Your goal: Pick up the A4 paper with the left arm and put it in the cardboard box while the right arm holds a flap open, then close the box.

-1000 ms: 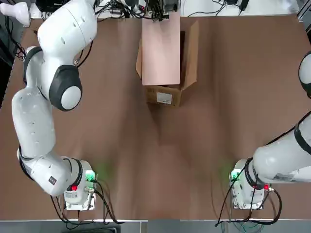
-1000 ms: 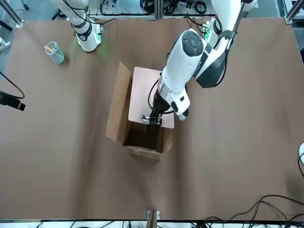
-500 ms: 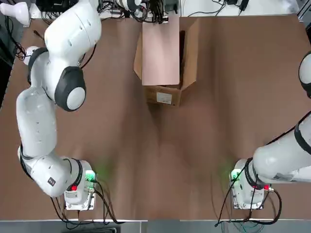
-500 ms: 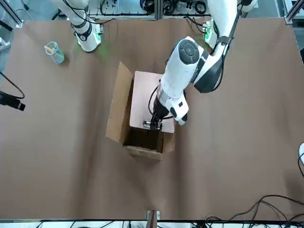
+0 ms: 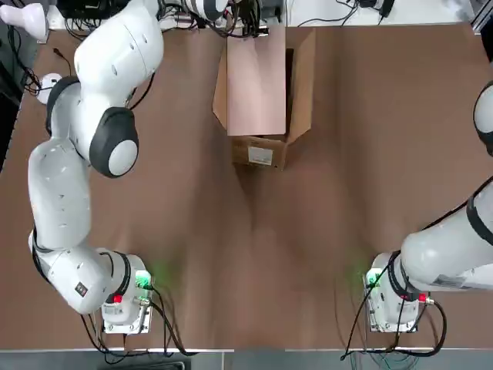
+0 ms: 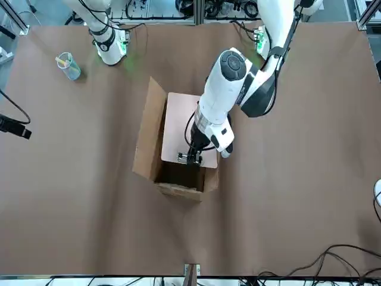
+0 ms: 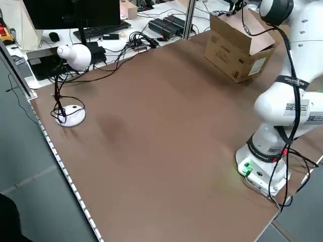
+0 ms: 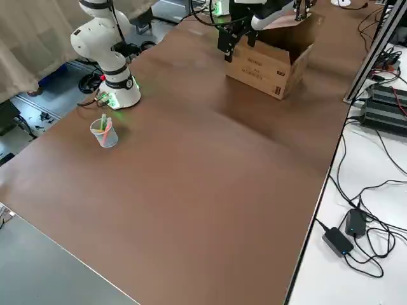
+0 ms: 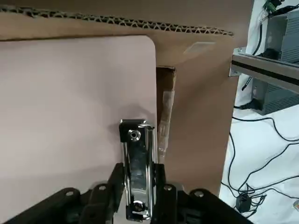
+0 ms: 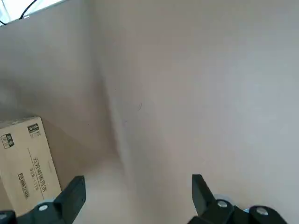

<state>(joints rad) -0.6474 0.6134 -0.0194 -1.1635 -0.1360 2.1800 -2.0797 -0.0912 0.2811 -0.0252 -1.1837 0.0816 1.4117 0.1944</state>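
Brown surface (image 5: pixel 254 254) spreads bare and wide between the two arm bases, with the right tool (image 10: pixel 135 205) parked above it, fingers spread wide and holding nothing. Farther out, near the far edge, the box (image 5: pixel 266 142) stands with its flaps up and open room on both sides. Over its mouth the left tool (image 6: pixel 189 158) pinches the silver clip (image 9: pixel 136 158) of the paper (image 5: pixel 256 81), which lies slanted across the opening, its clipped end toward the far edge.

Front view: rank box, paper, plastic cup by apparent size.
1. cardboard box
2. A4 paper, held over the box by the left gripper, partly hidden by the arm
3. plastic cup, clearly smallest
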